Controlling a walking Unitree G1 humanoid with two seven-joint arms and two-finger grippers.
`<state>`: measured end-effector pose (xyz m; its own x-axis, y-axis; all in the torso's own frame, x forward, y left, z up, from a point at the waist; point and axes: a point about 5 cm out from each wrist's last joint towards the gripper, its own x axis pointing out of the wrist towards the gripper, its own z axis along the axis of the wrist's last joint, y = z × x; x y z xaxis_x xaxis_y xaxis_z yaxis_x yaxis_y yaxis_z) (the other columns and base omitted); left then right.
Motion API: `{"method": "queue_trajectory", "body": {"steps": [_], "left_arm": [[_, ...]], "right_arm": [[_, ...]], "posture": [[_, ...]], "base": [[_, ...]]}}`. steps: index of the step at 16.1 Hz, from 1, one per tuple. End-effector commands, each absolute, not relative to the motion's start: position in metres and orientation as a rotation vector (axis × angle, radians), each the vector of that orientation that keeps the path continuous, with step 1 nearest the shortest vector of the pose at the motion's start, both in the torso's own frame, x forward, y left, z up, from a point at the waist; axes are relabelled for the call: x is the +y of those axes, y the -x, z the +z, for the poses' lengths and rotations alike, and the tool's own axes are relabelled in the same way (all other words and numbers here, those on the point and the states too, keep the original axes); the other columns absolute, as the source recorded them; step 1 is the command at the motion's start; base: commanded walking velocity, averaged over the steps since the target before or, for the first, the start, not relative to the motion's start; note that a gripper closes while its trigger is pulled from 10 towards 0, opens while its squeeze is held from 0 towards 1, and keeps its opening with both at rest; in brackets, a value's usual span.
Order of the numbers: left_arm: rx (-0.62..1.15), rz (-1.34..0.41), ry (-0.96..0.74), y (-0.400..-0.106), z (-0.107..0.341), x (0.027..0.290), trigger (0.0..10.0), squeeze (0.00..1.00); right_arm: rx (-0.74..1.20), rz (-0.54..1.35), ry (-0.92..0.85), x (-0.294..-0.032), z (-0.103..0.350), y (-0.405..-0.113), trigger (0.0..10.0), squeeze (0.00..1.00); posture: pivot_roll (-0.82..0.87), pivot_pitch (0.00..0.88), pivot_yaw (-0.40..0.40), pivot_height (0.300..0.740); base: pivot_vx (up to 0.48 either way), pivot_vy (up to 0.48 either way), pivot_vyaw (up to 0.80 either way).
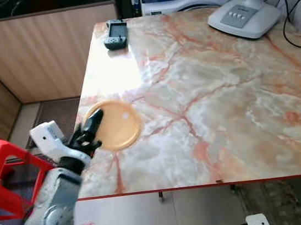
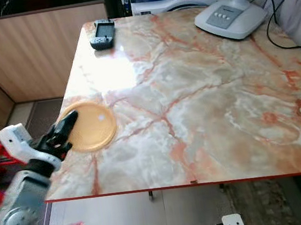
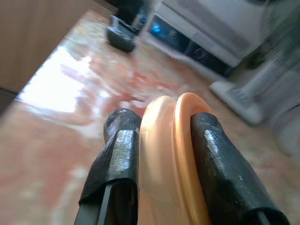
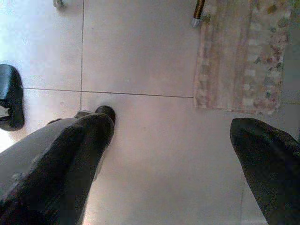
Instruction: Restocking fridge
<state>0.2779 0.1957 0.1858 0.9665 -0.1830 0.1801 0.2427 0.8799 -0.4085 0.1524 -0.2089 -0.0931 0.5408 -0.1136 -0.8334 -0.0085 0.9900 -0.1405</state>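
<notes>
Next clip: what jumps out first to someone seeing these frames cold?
The left hand pinches the rim of an orange plate at the near-left edge of a marble table. At the far side sit a white fan base and a dark remote. The right hand hangs open over floor tiles.

A remote control point(image 1: 116, 35) and fan base point(image 1: 244, 16) are resting on the marble table point(image 1: 222, 108); a red stool point(image 1: 0, 171) is standing beside it.

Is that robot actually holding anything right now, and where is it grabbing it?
Yes. The left gripper is shut on the orange plate, pinching its near rim at the marble table's corner. The right gripper hangs open above the floor.
</notes>
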Motion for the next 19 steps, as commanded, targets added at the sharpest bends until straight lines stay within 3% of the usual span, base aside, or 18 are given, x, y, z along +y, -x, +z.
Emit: {"method": "queue_trajectory", "body": {"steps": [1,12,19], "left_arm": [[-0.128,-0.226,0.344,-0.275,0.189,0.195,10.0,0.00],[-0.147,-0.218,0.287,-0.281,0.192,0.180,10.0,0.00],[-0.156,-0.183,0.127,-0.284,0.188,0.177,10.0,0.00]], "right_arm": [[1.027,-0.076,0.112,-0.207,-0.097,-0.143,10.0,0.00],[1.007,-0.100,0.047,-0.200,-0.098,-0.143,10.0,0.00],[1.023,-0.078,0.062,-0.199,-0.098,-0.143,10.0,0.00]], "posture": [[0.13,0.146,0.024,0.740],[0.13,0.146,0.035,0.740],[0.12,0.126,0.035,0.740]], "base": [[0.000,0.000,0.00],[0.000,0.000,0.00],[0.000,0.000,-0.77]]}}
